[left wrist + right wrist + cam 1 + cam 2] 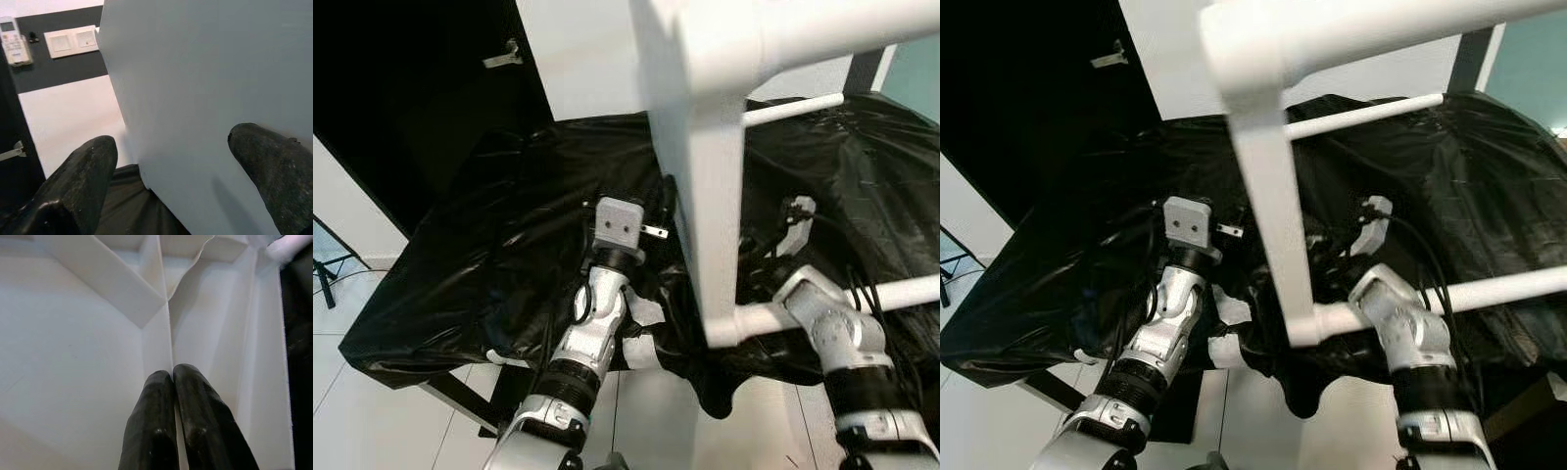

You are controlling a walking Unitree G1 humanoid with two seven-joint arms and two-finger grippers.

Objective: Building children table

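Observation:
A white children's table hangs close in front of my head camera, its top standing on edge with round legs sticking out from it. My left gripper is open, its two black fingers spread wide against a flat white panel of the table. My right gripper is shut on a thin white rib on the table's ribbed underside. Both silver arms reach up over a work surface covered in black plastic sheet. The tabletop's edge hides the right fingers in the eye views.
The black sheet drapes over the surface's near edge, with white tiled floor below. A dark door with a metal handle stands at the back left. White wall switches and a remote hang on the wall.

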